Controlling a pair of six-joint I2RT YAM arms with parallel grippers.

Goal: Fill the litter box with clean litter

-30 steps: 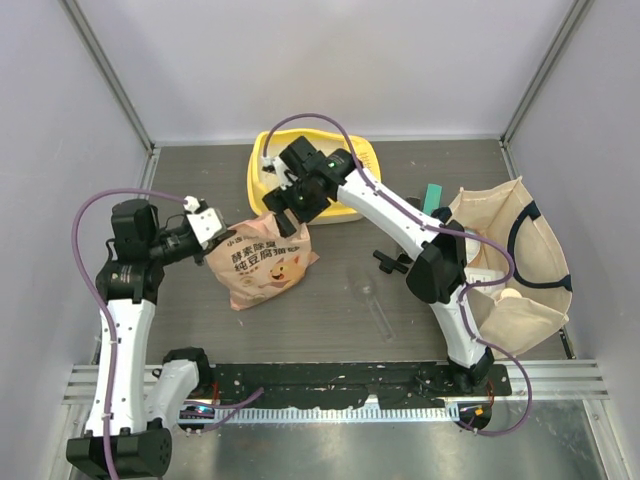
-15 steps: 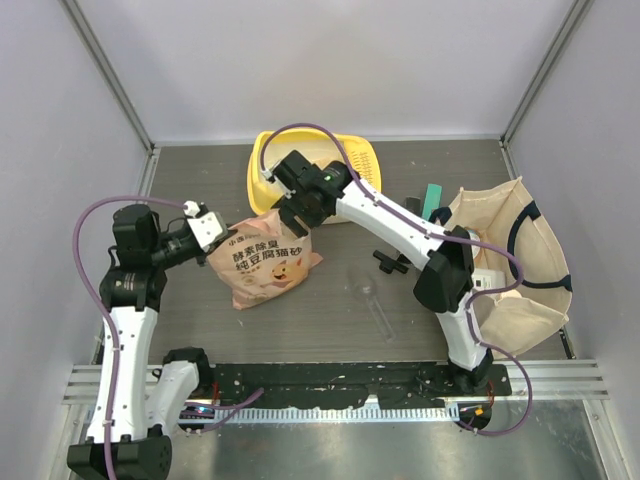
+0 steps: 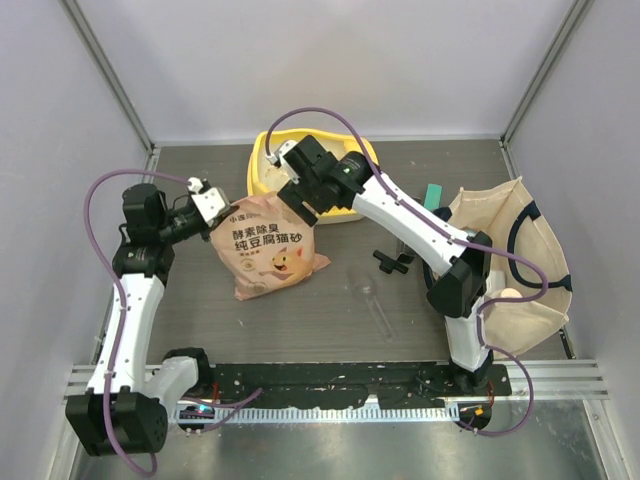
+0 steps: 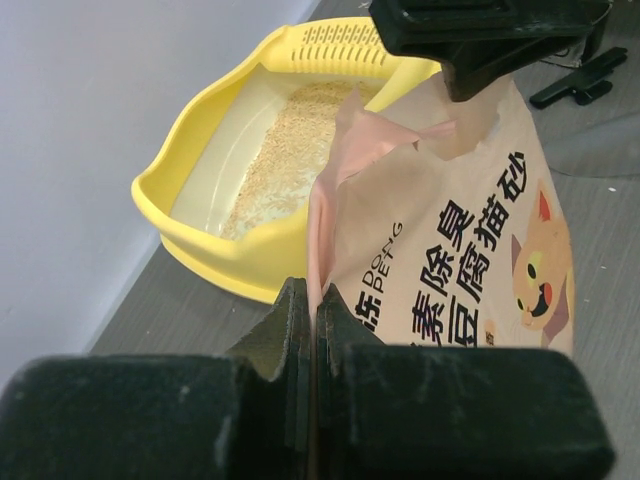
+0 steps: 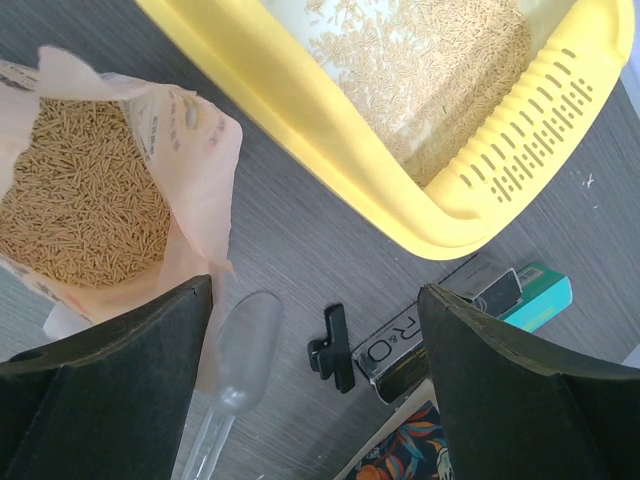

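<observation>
The yellow litter box [image 3: 258, 165] stands at the back centre and holds a thin layer of beige litter [image 5: 420, 60], with its slotted rim [image 5: 540, 130] at one end. It also shows in the left wrist view [image 4: 200, 250]. The peach litter bag [image 3: 270, 250] stands open in front of it, with granules [image 5: 80, 200] inside. My left gripper [image 3: 218, 205] is shut on the bag's left top edge [image 4: 335, 250]. My right gripper [image 3: 298, 195] is open above the bag's mouth and the box's near rim; one finger [image 5: 110, 370] overlaps the bag's rim.
A clear plastic scoop [image 3: 372, 300] and a black clip [image 3: 392, 262] lie on the table right of the bag. A teal box [image 3: 432, 197] and a black box [image 5: 400, 345] lie near the cream canvas tote [image 3: 520, 260] at the right.
My left gripper has drawn the bag's edge toward the litter box, so the bag stands more upright. My right gripper has moved back over the box's near rim.
</observation>
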